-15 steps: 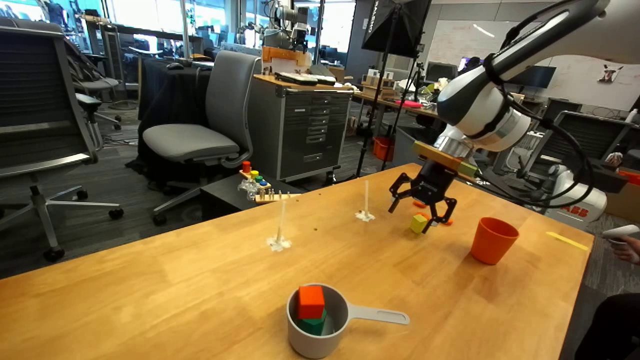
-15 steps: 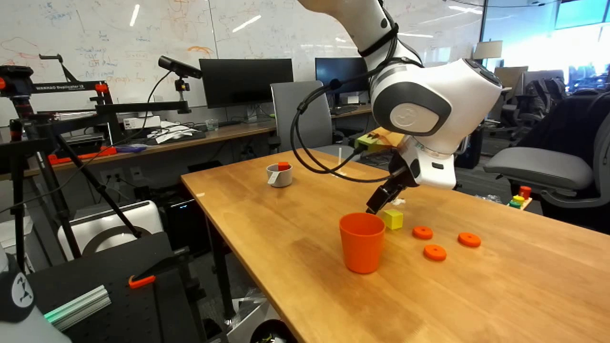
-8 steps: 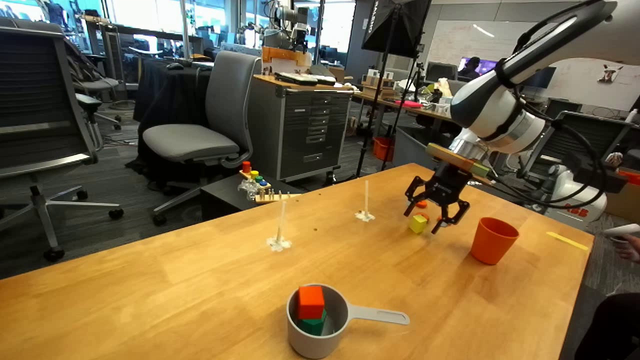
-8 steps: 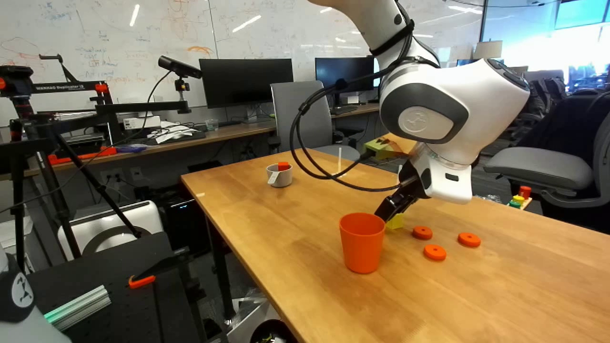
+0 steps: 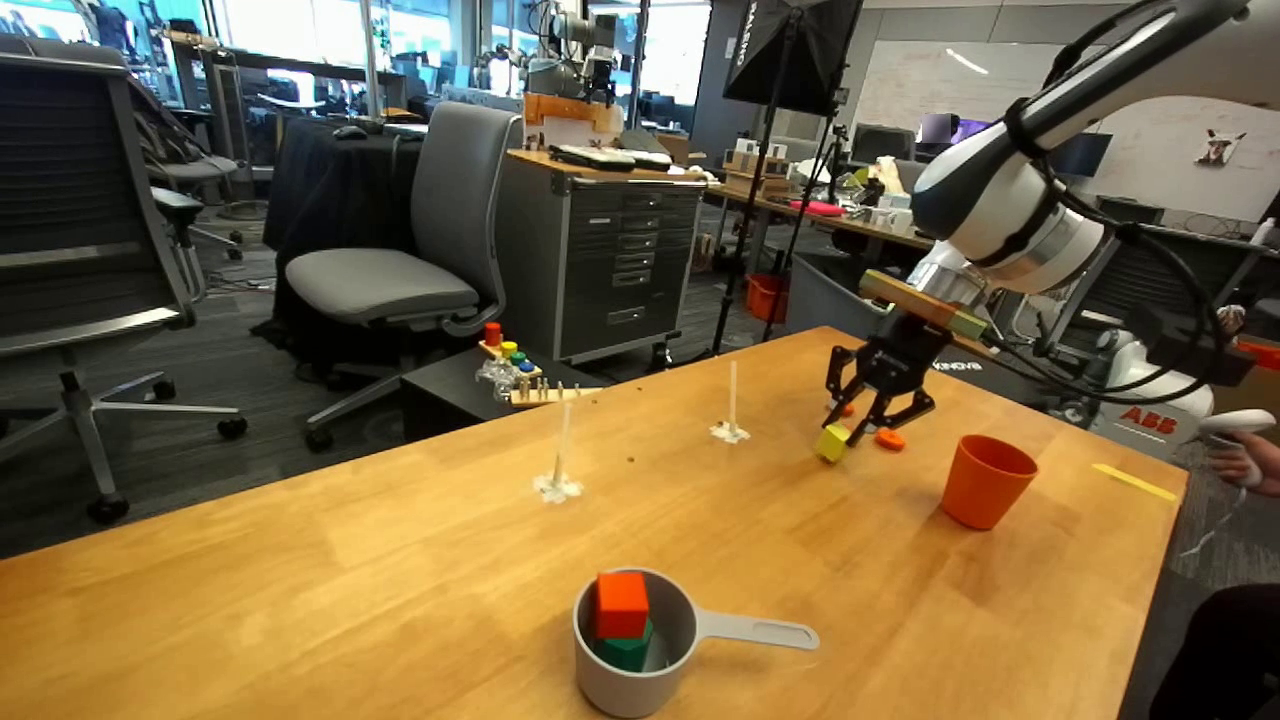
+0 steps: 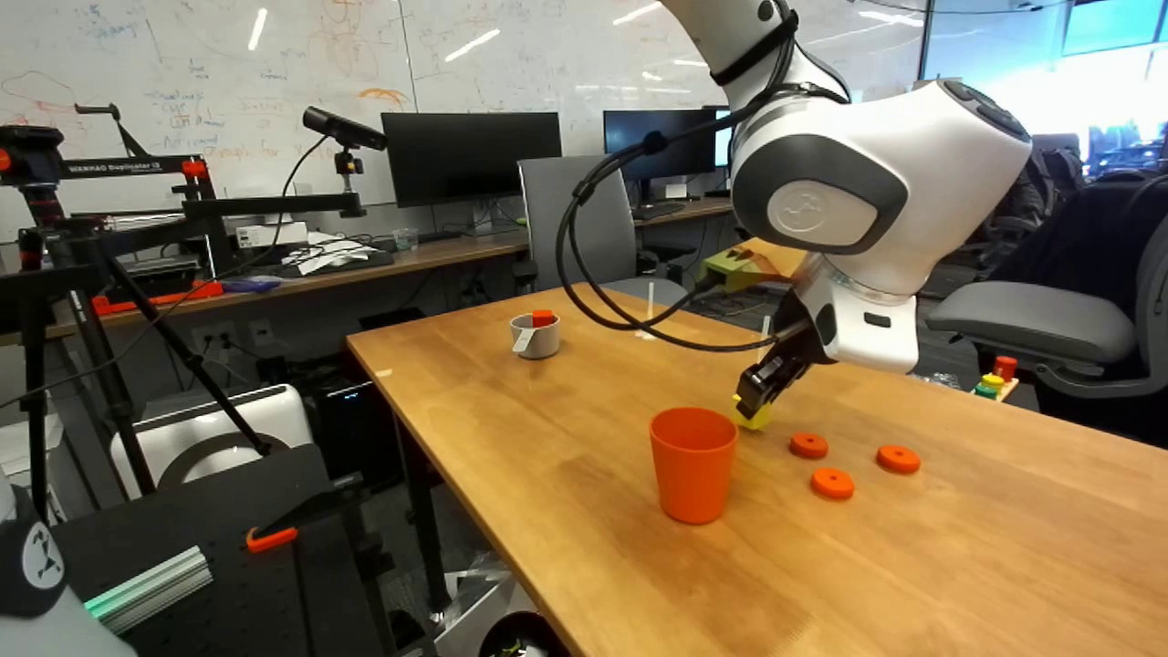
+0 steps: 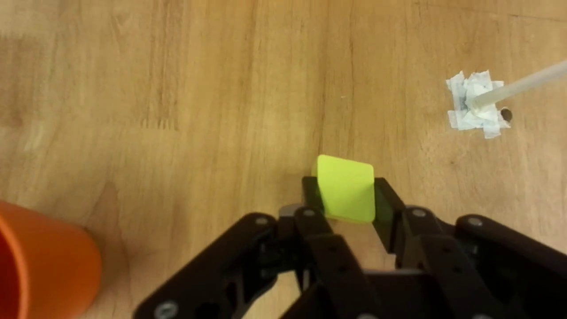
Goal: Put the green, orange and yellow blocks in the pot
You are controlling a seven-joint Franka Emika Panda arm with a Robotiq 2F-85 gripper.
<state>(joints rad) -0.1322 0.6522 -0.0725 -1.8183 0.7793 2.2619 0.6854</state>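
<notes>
We've got the jaws clamped on the yellow block (image 7: 346, 189), pads (image 7: 386, 206) on its left and right in the wrist view. Should be the last 1: in an exterior view the green block (image 5: 625, 654) and orange block (image 5: 622, 603) are already in the pot (image 5: 632, 692), orange apparently stacked on green. We can't tell if the yellow's clear of the desk (image 5: 400, 600).

Biggest worry is the grip. The pads cover only part of the sides, the far part pokes out past the tips, and it looks tilted in an exterior view. A jerky lift or a knock could twist it out, we reckon.

Worry number 2 is clutter. The orange cup (image 5: 985, 490) is to the right of the jaws and 3 orange discs (image 6: 832, 484) lie close by, so a low swing that way could bump stuff. On the left, 2 thin white sticks (image 5: 733, 395) stand up; if we carry low and drift left, we might clip 1.

Number 3 is the drop. The orange block fills the left of the pot with its top around rim height, so letting go above it could bounce the yellow out. The free room looks to be on the right, by the handle (image 5: 735, 626). We'd release low there, but brush the handle and the pot might spin.
</notes>
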